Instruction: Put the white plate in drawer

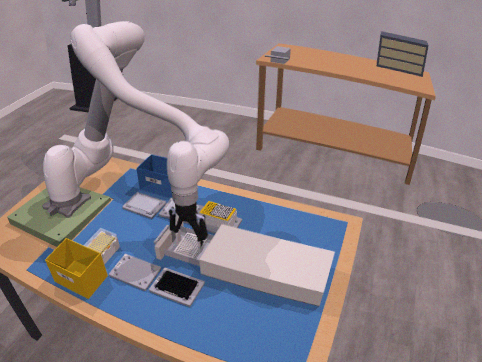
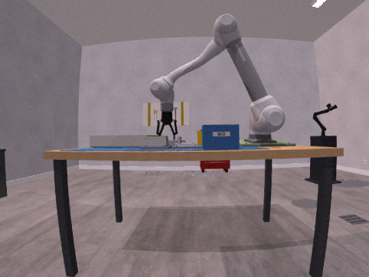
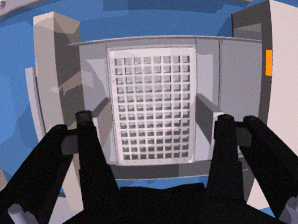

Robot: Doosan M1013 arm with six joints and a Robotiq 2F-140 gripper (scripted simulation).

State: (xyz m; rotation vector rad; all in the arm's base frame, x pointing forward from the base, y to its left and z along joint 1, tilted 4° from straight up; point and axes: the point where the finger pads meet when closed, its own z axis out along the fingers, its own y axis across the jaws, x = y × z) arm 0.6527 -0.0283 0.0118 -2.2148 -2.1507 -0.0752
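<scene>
White gridded well plate (image 3: 152,106) sits below the black two-finger gripper (image 3: 152,137) fingers, which are open wide of its two long edges, in the open grey drawer (image 3: 234,76) of the cooler. Wrist view: plate's long side runs away from the camera, framed by the drawer's walls; whether it touches the drawer floor I cannot tell. Amber lamp (image 3: 269,63) is lit on the cooler's front face at right. Drawer's light grey front panel (image 3: 52,70) stands at left.

Top view, near to far:
- yellow open bin (image 1: 76,266) at the bench's near left corner, small rack of yellow tips (image 1: 102,242) just behind it
- flat grey nest with nothing on it (image 1: 135,270) and a black plate on a grey nest (image 1: 176,285) side by side, in front of the drawer
- long white box-shaped cooler housing (image 1: 267,263) lies on the blue mat (image 1: 250,320), drawer pulled out toward the arm's base
- gripper (image 1: 188,238) hangs vertically over the drawer with the plate (image 1: 187,244) below its open fingers
- yellow-topped tip box (image 1: 218,211) just behind the drawer, a lidded white plate on a nest (image 1: 144,204) to its left
- blue open bin (image 1: 152,171) further back
- white arm (image 1: 135,100) stands on a green base plate (image 1: 30,220) at far left
- wooden shelf table (image 1: 345,67) off the bench in the background, small grey drawer cabinet (image 1: 402,53) on top
</scene>
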